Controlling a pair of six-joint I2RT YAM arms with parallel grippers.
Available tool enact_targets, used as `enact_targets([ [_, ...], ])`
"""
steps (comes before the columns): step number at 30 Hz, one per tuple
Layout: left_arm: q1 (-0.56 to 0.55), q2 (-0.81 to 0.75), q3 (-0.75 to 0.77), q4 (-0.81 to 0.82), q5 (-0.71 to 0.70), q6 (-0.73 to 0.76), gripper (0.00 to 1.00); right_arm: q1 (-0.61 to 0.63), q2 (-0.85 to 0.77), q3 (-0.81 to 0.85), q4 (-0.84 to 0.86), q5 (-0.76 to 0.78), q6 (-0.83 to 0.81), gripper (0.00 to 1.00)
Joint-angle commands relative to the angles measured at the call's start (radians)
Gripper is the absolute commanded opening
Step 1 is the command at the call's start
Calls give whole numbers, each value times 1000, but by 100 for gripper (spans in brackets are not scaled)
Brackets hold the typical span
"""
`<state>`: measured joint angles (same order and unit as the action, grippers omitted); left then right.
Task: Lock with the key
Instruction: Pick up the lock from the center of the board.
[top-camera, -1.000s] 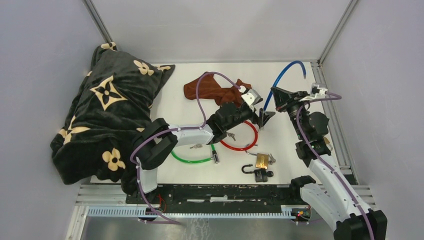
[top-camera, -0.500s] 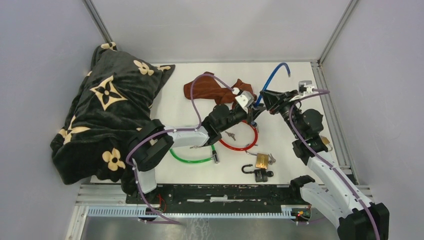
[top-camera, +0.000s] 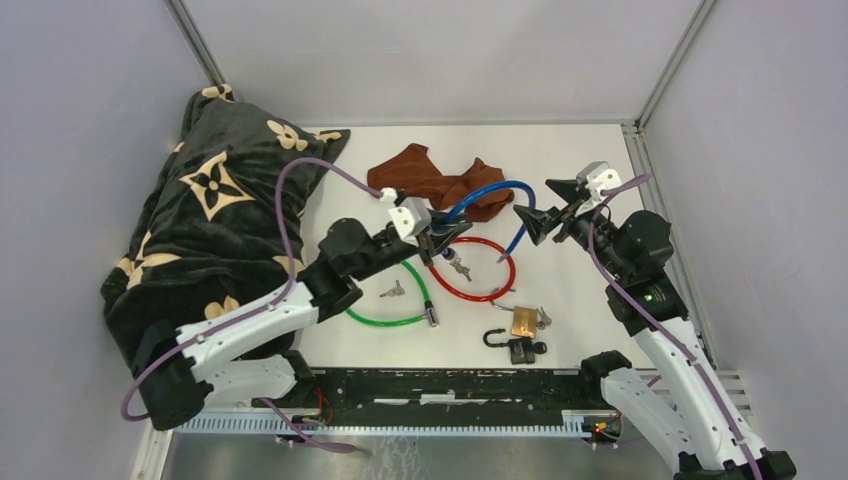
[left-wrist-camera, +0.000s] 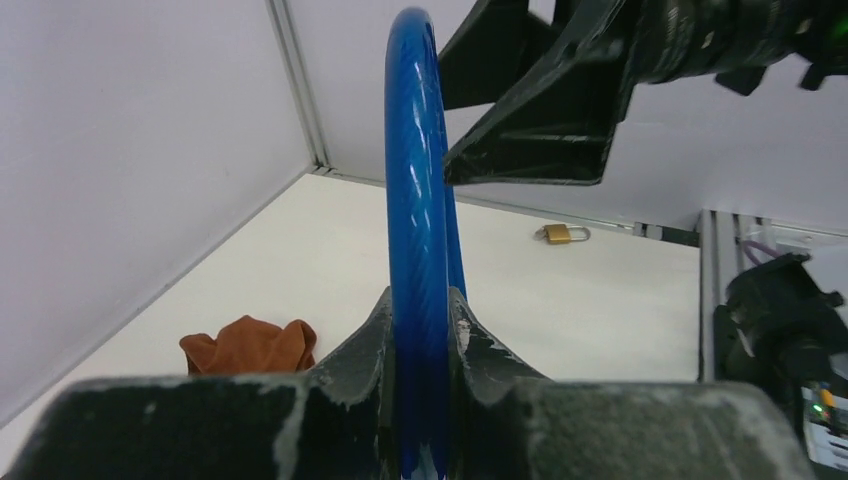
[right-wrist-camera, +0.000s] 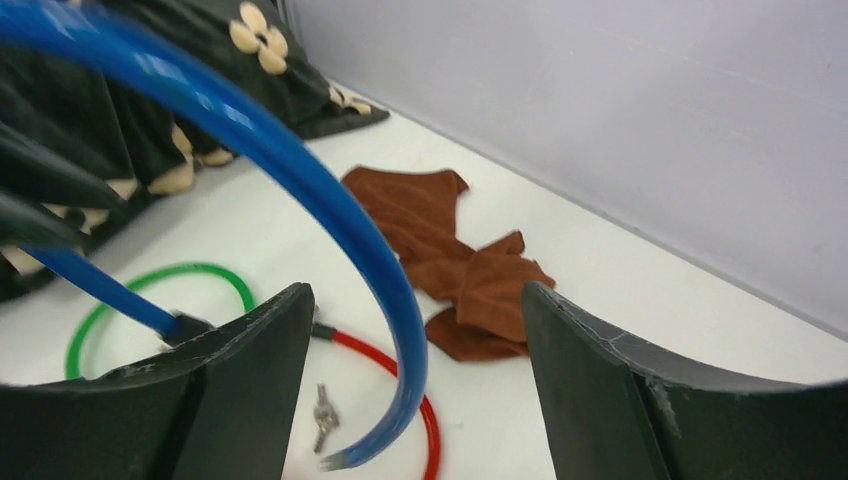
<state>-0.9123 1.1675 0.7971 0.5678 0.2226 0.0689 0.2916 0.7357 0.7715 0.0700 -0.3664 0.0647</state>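
Blue cable lock (top-camera: 489, 189): centre of the top view, one end clamped in the left gripper (top-camera: 436, 242), its arc passing between the spread, released fingers of the right gripper (top-camera: 544, 208). First key (top-camera: 459, 267): inside the red cable loop (top-camera: 506, 272), centre. Second key (top-camera: 394, 292): beside the green cable loop (top-camera: 384, 320), lower centre.

Blue cable (left-wrist-camera: 416, 200): one end hidden between the fingers (left-wrist-camera: 362, 345) of the left gripper (left-wrist-camera: 420, 310). Keys (top-camera: 459, 266) inside the red loop (top-camera: 478, 298): detail too small to tell.

Grey walls (top-camera: 430, 60), white table (top-camera: 460, 140)
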Motion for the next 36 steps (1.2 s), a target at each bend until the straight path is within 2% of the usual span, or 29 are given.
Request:
enact_targets([
  [1, 24, -190, -8, -144, 68, -2, 2, -6, -48, 17, -152, -46, -192, 82],
  [6, 83, -356, -100, -171, 146, -102, 2, -7, -73, -12, -144, -165, -237, 82],
  [11, 142, -469, -157, -159, 194, -147, 2, -5, -25, -81, -65, -205, -118, 71],
  [14, 170, -537, -189, -163, 217, -169, 2, 11, -19, -150, 57, -252, -68, 67],
  [18, 232, -597, -224, -184, 222, -202, 2, 53, -43, -219, 197, -239, -11, 63],
  [23, 281, -622, -238, -197, 224, -226, 2, 123, -40, -244, 240, -220, -15, 64],
  [26, 294, -626, -239, -202, 222, -238, 2, 181, -28, -236, 206, -246, -56, 63],
  [31, 308, -622, -231, -193, 213, -247, 2, 324, -15, -220, 204, -498, -150, 63],
  [34, 307, -613, -224, -185, 267, -238, 2, 493, 71, -182, 189, -421, -235, 69],
  [36, 308, -607, -219, -180, 311, -229, 2, 557, 137, -160, 195, -376, -294, 74],
])
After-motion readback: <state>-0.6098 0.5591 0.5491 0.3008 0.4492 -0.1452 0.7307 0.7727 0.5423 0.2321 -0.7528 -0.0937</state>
